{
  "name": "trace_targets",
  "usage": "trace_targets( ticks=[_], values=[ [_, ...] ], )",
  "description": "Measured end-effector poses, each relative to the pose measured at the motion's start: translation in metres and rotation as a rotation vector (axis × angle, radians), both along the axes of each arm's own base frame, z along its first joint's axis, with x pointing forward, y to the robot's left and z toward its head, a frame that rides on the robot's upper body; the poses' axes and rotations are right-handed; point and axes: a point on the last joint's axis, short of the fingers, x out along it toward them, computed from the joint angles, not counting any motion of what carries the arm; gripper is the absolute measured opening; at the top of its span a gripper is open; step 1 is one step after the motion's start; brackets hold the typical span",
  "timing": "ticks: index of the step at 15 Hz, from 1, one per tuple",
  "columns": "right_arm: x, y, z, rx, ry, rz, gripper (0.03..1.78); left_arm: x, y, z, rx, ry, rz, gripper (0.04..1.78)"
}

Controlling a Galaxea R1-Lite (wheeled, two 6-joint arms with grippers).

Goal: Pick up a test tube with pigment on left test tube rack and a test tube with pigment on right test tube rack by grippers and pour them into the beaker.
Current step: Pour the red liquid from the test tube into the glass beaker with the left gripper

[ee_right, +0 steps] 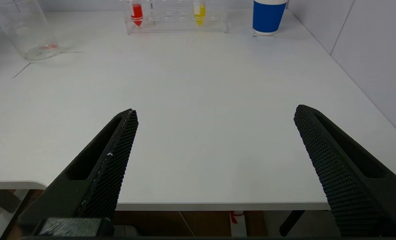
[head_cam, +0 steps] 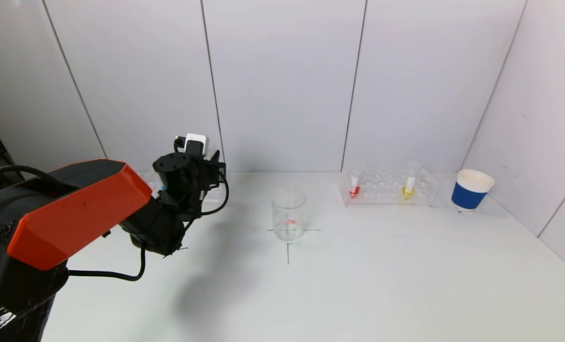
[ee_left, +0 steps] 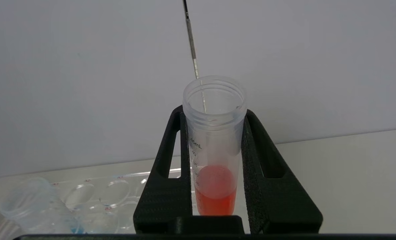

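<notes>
My left gripper is shut on a clear test tube with red-orange pigment in its lower part and holds it upright; the tube's lower end is hidden. In the head view this gripper is at the back left, over the left rack, which the arm mostly hides. The glass beaker stands at the table's middle on a cross mark. The right rack holds a red tube and a yellow tube. My right gripper is open and empty above the table's front edge.
A blue paper cup stands right of the right rack, near the side wall. A second tube with blue pigment sits in the left rack. White wall panels close the back and right sides.
</notes>
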Motion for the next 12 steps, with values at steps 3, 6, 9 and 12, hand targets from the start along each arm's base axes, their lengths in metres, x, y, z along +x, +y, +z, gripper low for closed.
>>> trace_targets(
  ticks=[3, 6, 9, 12],
  values=[
    [0.0, 0.0, 0.0, 0.0, 0.0, 0.0, 1.71, -0.008, 0.0, 0.036, 0.002, -0.013, -0.005, 0.45],
    [0.0, 0.0, 0.0, 0.0, 0.0, 0.0, 1.71, -0.016, 0.001, 0.079, 0.001, -0.022, -0.01, 0.45],
    [0.0, 0.0, 0.0, 0.0, 0.0, 0.0, 1.71, -0.022, 0.0, 0.128, -0.002, -0.034, -0.028, 0.45],
    [0.0, 0.0, 0.0, 0.0, 0.0, 0.0, 1.71, -0.036, -0.008, 0.17, 0.017, -0.001, -0.108, 0.45]
  ],
)
